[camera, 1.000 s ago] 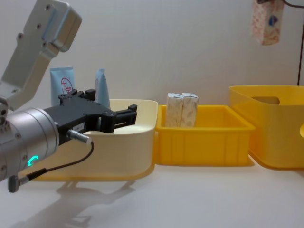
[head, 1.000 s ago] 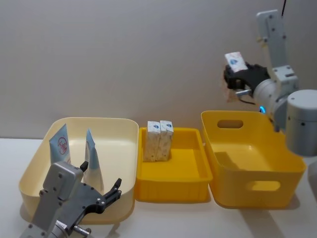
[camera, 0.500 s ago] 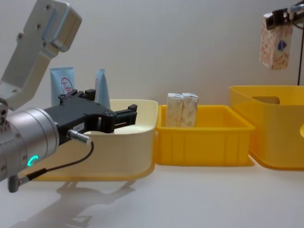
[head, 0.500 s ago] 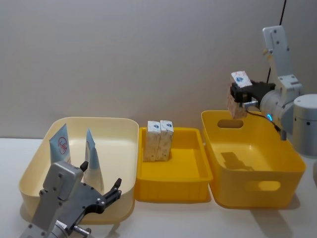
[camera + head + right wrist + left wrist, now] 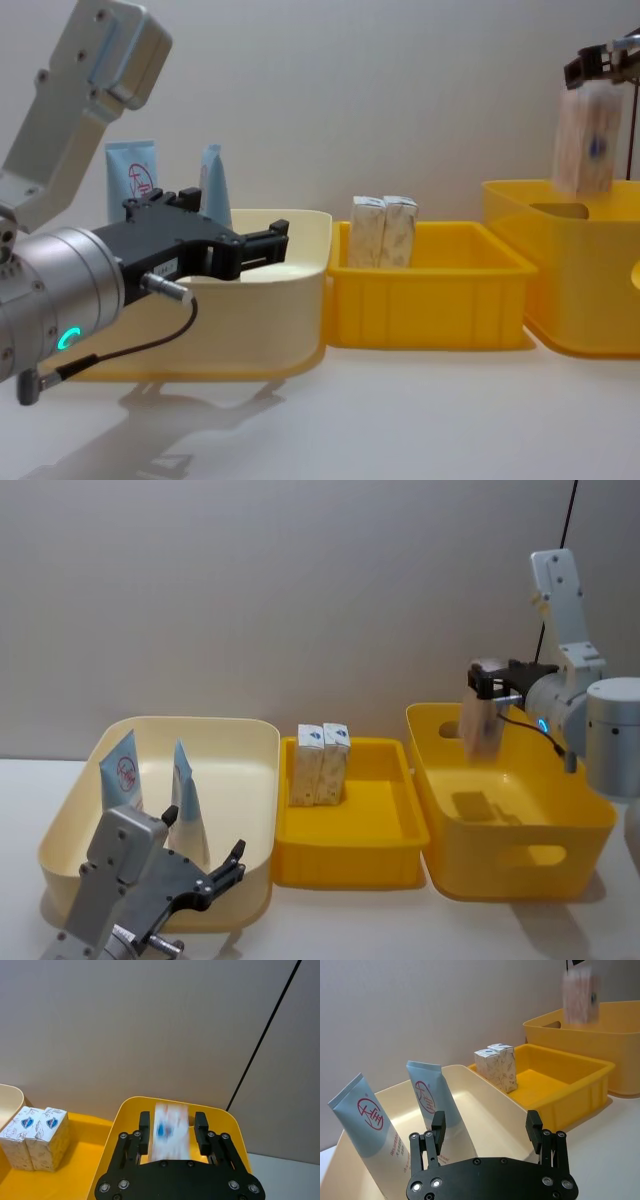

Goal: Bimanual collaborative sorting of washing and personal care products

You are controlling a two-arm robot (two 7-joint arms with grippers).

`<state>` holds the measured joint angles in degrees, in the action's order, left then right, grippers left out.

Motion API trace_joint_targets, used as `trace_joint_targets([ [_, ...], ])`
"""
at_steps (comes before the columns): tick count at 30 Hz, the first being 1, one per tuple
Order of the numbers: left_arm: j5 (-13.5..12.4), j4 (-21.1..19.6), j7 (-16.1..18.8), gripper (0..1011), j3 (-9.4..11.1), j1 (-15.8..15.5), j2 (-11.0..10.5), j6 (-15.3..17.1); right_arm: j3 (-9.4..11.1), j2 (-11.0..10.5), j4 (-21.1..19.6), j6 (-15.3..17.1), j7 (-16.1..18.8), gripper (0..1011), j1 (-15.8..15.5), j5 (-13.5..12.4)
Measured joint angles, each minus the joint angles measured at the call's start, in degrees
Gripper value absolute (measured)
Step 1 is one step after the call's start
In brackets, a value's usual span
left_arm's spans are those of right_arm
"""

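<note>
Nearest, the left gripper (image 5: 486, 1120) hangs spread and empty before the cream bin (image 5: 250, 810), whose wall hides the lower ends of two tubes (image 5: 122, 770). Beyond, two packs (image 5: 322, 763) stand in the small yellow tray (image 5: 345, 865). Over the large yellow bin (image 5: 520, 855), a blurred pack (image 5: 588, 140) sits just under the right gripper (image 5: 172, 1119), its parted fingers clear of it.
</note>
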<state>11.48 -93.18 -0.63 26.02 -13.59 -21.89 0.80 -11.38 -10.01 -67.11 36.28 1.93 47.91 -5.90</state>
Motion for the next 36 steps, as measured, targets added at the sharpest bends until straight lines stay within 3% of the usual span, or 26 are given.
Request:
trace_joint_targets([
  [8, 0.0, 0.0, 0.0, 1000, 0.0, 0.0, 0.0, 0.0, 0.4, 0.3, 0.7, 0.3, -0.6, 783, 0.2, 0.2],
  [17, 0.0, 0.0, 0.0, 1000, 0.0, 0.0, 0.0, 0.0, 0.6, 0.5, 1.2, 0.4, -0.9, 1001, 0.2, 0.4],
  [36, 0.5, 0.0, -0.6, 1000, -1.0, -1.8, 1.1, 2.7, 0.8, 0.6, 1.4, 0.5, -1.2, 1001, 0.3, 0.5],
])
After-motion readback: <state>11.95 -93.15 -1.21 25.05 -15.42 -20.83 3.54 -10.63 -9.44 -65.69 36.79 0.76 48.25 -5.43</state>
